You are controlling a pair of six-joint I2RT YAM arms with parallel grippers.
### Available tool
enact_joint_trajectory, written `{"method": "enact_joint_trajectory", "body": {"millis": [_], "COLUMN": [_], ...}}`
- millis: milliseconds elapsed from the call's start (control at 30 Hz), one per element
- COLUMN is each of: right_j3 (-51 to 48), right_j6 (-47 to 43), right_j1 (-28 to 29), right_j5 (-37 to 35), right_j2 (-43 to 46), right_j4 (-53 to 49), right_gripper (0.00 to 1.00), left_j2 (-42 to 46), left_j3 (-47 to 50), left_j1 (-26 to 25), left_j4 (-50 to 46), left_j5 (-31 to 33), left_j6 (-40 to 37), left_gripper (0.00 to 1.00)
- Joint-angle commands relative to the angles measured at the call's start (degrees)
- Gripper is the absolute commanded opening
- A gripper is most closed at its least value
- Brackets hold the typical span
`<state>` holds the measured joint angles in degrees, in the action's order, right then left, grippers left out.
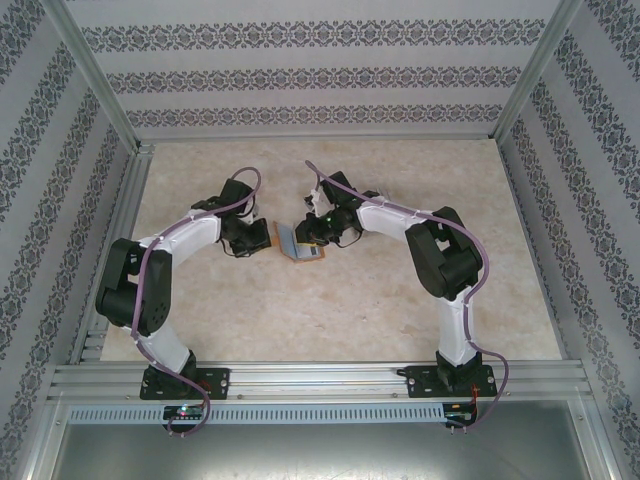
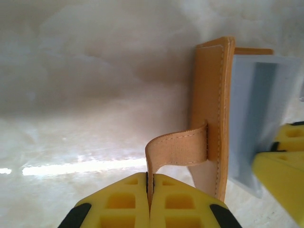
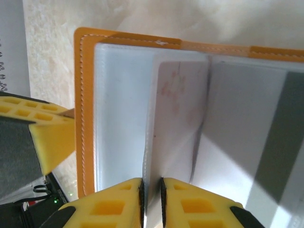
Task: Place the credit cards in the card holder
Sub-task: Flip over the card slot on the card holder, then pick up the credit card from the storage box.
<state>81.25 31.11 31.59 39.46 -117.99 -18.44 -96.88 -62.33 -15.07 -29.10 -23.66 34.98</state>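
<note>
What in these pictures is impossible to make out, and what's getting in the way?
- Top external view: the card holder is tiny and partly covered by the right gripper; cards uncountable.
- Left wrist view: the holder's far side is cut off by the picture's right edge and the right gripper's fingers.
- Right wrist view: too close and blurred to tell whether the pale sheet between the fingers is a card or a sleeve.

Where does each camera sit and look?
Top: above and behind, looking down at the table; left arm and right arm show.
Left wrist: on the left arm, facing the card holder; left claw shows.
Right wrist: on the right arm, facing inside the card holder; right claw shows.
Shared: both wrist views see the card holder.
</note>
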Motion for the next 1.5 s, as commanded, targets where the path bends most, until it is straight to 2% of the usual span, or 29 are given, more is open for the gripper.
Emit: {"method": "enact_joint_trajectory", "body": {"millis": [0, 400, 500, 667, 1033, 1267, 1467], "right_j3": [-0.4, -1.4, -2.5, -4.3, -5.8, -2.6, 2.9], "right_j6": [-1.4, -2.0, -2.2, -2.5, -4.7, -5.3, -3.3], "right_j1": [-0.4, -0.9, -1.3, -2.5, -5.6, -4.5, -0.3], "right_j5": [-0.6, -1.6, -2.1, -2.6, -5.1, -3.9, -1.2], "right_j2": [1.1, 1.2, 1.9, 2.8, 5.8, 6.4, 1.5], "right_j4": [-1.3, -2.2, -2.2, -2.1, -4.4, -5.5, -4.1], "right_gripper": [0.20, 0.23, 0.24, 0.29, 0.29, 0.29, 0.28], "left_j2": [0.2, -0.5, -0.5, -0.2, 2.9, 5.5, 4.9], "left_j3": [1.5, 2.4, 1.7, 0.9, -2.8, -8.8, -9.1], "left_j1": [1.2, 2.8, 3.2, 4.0, 6.2, 6.7, 6.6], "left_j4": [1.8, 0.3, -1.2, -2.9, -6.8, -6.9, 2.7], "left_j5": [0.5, 2.6, 4.1, 5.9, 8.7, 6.8, -1.9], "left_j6": [0.0, -1.9, -2.7, -3.7, -5.7, -5.2, 0.4], "left_gripper": [0.00, 0.00, 0.08, 0.28, 0.34, 0.34, 0.34]}}
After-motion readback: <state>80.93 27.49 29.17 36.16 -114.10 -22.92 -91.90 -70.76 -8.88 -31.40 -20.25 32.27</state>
